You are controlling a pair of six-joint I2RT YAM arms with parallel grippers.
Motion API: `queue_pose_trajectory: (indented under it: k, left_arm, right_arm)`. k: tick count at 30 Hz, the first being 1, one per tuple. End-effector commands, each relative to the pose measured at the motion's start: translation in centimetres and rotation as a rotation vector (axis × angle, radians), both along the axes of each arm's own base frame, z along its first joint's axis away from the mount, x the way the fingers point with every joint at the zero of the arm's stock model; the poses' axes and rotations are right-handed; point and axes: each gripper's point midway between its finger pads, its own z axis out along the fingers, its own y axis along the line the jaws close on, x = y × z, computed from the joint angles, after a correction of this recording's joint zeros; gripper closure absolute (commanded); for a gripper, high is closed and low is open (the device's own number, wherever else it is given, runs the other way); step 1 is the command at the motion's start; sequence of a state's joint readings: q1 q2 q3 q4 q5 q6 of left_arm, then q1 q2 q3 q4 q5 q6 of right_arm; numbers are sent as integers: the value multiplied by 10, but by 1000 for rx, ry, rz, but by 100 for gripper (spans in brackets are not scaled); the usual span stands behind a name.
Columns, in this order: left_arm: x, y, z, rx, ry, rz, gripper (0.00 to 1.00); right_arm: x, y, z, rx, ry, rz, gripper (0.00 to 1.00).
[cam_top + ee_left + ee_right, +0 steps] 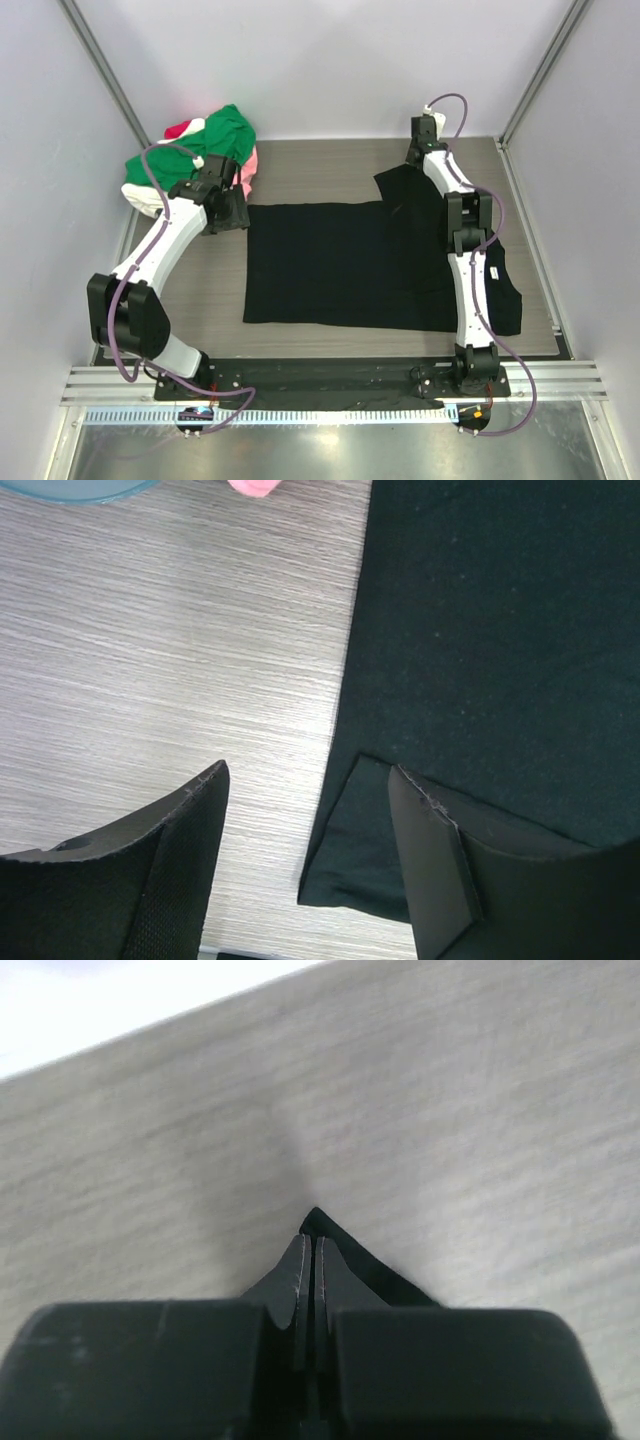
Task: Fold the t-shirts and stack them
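**Black t-shirt laid out crosswise, one corner pinched at the right**

A grey wood-grain surface (320,165) is enclosed by pale walls (330,60) on three sides, with a metal rail (330,385) along its near edge.

At 10 o'clock a heap of shirts is piled against the left wall. A green shirt (218,138) is seen on top, a red one (180,128) behind it, a pink one (249,172) at its right edge and a white one (140,198) underneath.

Just right of the heap, the left pincer (305,775) is held well open over the far left corner of the black t-shirt (330,265). One finger is over bare surface and the other over the cloth; nothing is gripped.

The black t-shirt is spread across the middle, its long axis running from 9 to 3 o'clock. Its right part passes beneath the right arm, and a flap reaches towards 1 o'clock. Which end is the collar cannot be told.

At 1 o'clock the right pincer (308,1250) is fully closed on a pointed corner of black cloth.
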State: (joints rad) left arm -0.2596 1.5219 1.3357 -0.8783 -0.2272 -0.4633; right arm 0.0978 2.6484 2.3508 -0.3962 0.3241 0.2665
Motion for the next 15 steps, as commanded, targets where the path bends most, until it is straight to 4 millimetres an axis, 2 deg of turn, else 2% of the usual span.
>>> queue_pose_trajectory:
  k: [1,2,3,4,5,6,7,8,9,10,11,12,13,15]
  left_arm:
    - [12,-1,2,-1,-45,-4,35]
    - [17,-3,5,-7,-61,-6,35]
    - [24,-7,1,-20,-57,6,36]
    - [29,-10,0,-35,-55,9,36]
    - [40,-20,7,-79,-69,8,36]
    - [46,-25,-5,-92,-37,27,36]
    - [54,-28,-11,-100,-30,39,37]
    - [61,-31,-17,-104,-22,53,36]
    - [77,-33,-29,-95,-9,71,37]
    - [85,-34,-36,-93,-4,92,37]
    - [93,-34,-42,-87,0,103,37]
    - [111,-36,-37,-83,-29,116,37]
    - [119,-35,-58,-70,5,134,37]
    - [136,-36,-66,-69,4,154,36]
  right_arm:
    - [-15,14,43,82,-10,18,99]
    - [-17,20,54,110,-29,12,99]
    - [-24,31,51,131,-19,27,99]
    - [-28,38,82,149,-68,34,99]
    - [-34,46,88,188,-84,24,99]
    - [-48,57,69,215,-64,31,99]
    - [-56,65,104,256,-134,47,99]
    - [-65,71,105,299,-153,50,99]
    - [-81,79,85,351,-159,45,99]
    - [-89,85,88,384,-178,57,99]
    - [-99,88,107,406,-219,66,99]
    - [-107,91,96,428,-239,78,99]
    - [-112,98,98,442,-250,104,99]
    - [-119,103,104,456,-296,138,99]
